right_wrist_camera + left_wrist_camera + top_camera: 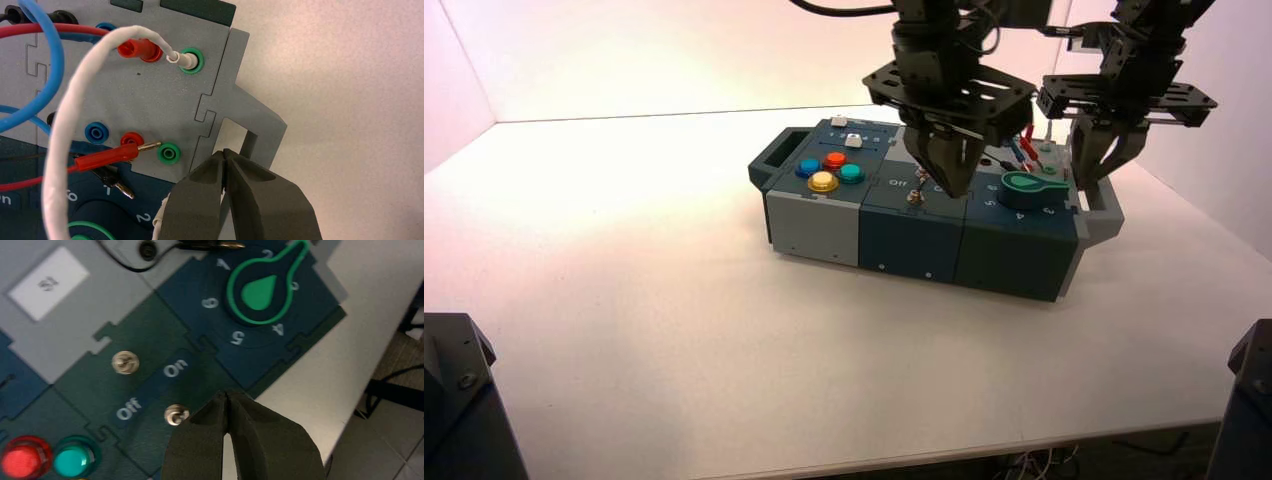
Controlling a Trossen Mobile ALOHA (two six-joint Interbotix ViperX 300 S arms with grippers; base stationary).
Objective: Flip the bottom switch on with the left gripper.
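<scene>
Dark, flat-faced frame pieces with angular edges [464, 400] fill both near corners of your high view. Beyond them, the smooth, pale tabletop [724, 370] spreads out, and its near edge slants up toward your right. Your box [909, 235] stands at an angle, its matte grey and dark blue-green panels joined by jigsaw-like seams, with an open-framed handle at each end.

Your left gripper [950, 165] hangs over the switch panel, its thick, dark fingers tapering to a wedge and closed together, with nothing between them. In the left wrist view, the tips look just beside the bottom switch [176, 414]; you cannot tell whether they touch it. That switch is small, round and shiny metal, on the dark panel nearer the box's front edge than the upper switch [125, 362], with the raised "Off"/"On" strip [151, 388] between them. You cannot tell which way its lever leans. Toward the box's right end sits the green-rimmed knob [262, 285].

Your right gripper [1104, 150] is over the right end, near the handle, fingers pressed shut; a thick white cable [75, 95] loops beside it.
</scene>
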